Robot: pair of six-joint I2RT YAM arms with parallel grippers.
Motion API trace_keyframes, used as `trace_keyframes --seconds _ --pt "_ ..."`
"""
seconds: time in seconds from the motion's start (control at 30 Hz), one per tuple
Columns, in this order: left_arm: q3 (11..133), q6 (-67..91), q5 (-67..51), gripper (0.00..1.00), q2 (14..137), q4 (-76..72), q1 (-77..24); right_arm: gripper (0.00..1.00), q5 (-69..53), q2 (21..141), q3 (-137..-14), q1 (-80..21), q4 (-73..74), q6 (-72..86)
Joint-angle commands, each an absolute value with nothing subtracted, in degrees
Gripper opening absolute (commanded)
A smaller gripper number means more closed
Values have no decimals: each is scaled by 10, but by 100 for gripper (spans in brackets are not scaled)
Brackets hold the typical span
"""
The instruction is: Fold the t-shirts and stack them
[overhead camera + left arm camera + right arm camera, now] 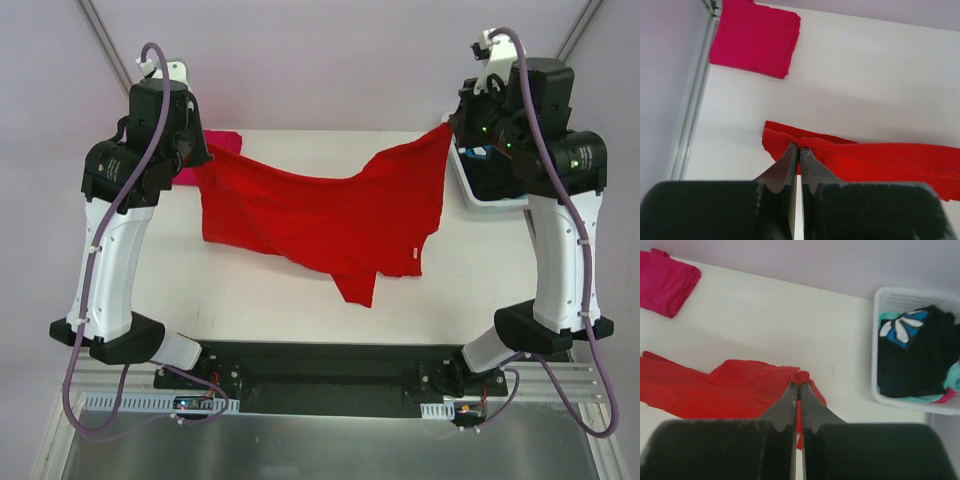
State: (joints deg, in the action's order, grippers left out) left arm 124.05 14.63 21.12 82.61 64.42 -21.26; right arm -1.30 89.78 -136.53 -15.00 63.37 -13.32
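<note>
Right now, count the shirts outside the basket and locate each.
2. The red t-shirt is held between the left gripper and right gripper; the folded magenta t-shirt lies at the far-left corner. The basket holds more, some possibly hidden.

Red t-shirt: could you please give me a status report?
Left gripper, right gripper: jaws shut on bright red cloth t-shirt, strung between them. Folded magenta-pink cloth shirt far left. Nothing in the way.

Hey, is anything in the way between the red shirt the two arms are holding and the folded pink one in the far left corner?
Nothing visible. The left gripper and right gripper pinch the bright red cloth t-shirt; only bare white table lies between it and the folded magenta-pink cloth shirt.
</note>
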Motion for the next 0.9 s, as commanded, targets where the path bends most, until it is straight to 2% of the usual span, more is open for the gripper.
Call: trace_keyframes --seconds 0.0,0.13,0.23,0.4,0.57,0.73,0.87 --pt "1261 132 291 0 799 637 -209 1 149 844 -1368 -224 560 -255" --pt "1201 154 294 0 766 636 -209 1 181 793 -1340 -265 500 -311" --pt "1127 159 317 0 740 603 -209 1 242 810 -1353 -276 511 -336" --pt "1014 147 276 0 697 524 -209 1 254 804 -1281 -277 567 -246" --pt "992 138 254 0 683 513 -209 1 239 781 -1216 -277 591 -195" --pt "982 125 241 0 621 502 -209 1 252 665 -1113 -294 569 -192" --pt "979 146 222 0 574 501 -209 1 245 607 -1127 -301 599 -174"
